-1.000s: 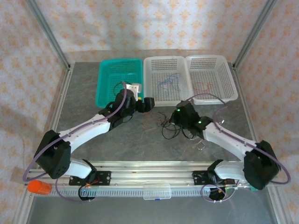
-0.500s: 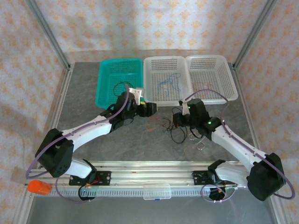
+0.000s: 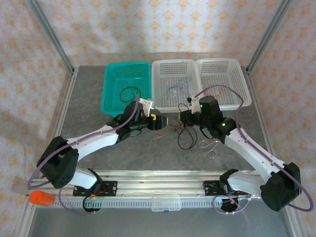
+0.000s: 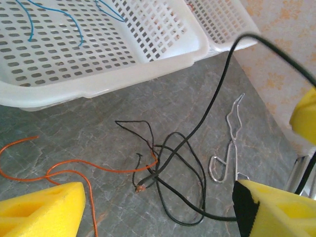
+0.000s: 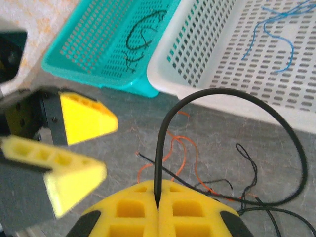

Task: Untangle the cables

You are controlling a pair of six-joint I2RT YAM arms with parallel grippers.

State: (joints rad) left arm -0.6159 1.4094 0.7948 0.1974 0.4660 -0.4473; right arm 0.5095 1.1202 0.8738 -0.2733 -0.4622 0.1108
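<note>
Toward the left, a black loop point(image 3: 129, 92) is now lying in the teal basket point(image 3: 110, 101). The left hand point(image 3: 165, 122), gaping wide, is moving in on the orange cable point(image 4: 113, 170), while the right hand point(image 5: 158, 197), pinching a black cable point(image 5: 159, 148), is lifting it from the tangle point(image 3: 185, 139) on the desk point(image 3: 148, 154).

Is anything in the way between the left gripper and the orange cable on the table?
Nothing solid. The orange cable lies exposed just ahead of the open left gripper. Only the black cable, pinched in the right gripper, tangles with it at one end.
</note>
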